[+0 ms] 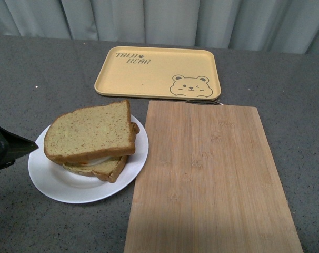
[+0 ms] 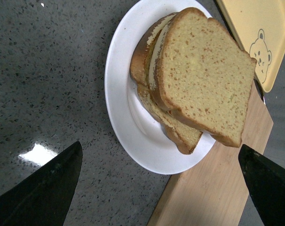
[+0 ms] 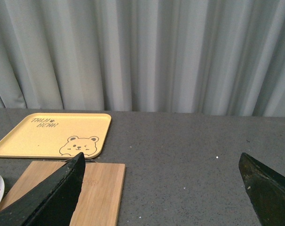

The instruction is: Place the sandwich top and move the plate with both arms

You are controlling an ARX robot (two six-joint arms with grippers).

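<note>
Left gripper (image 2: 160, 146) is spread wide and empty, hanging just off the plate's left rim with the wrist camera looking down on the stack. I read that as lined up for a rim grab, not a bread grab. Right gripper (image 3: 161, 155) is also released with nothing in it. It is held up facing the curtain (image 3: 156, 52), well apart from the plate and out of the front view.

Layout, big to small:
- Grey speckled table (image 1: 33, 68) carries everything.
- Bamboo cutting board (image 1: 212, 179) sits right of centre, long side running away from me.
- Yellow bear-print tray (image 1: 149, 71) lies behind the board, and their edges look to be touching.
- White plate (image 1: 54, 184) is front left. Its right rim meets the board's left edge, and I cannot tell if it rides up on it.
- Sandwich top (image 1: 91, 132) is already on the stack on the plate, twisted relative to the bottom slice (image 1: 104, 169), so one corner overhangs.
- Pale filling (image 1: 104, 158) shows between the slices.

My read is that placing the top is done and the two-arm plate move is next. The right arm has to cross the board to reach the opposite rim, and the board edge may block a finger there. With the top skewed, any tilt could slide it off, so lift level with both sides together.
</note>
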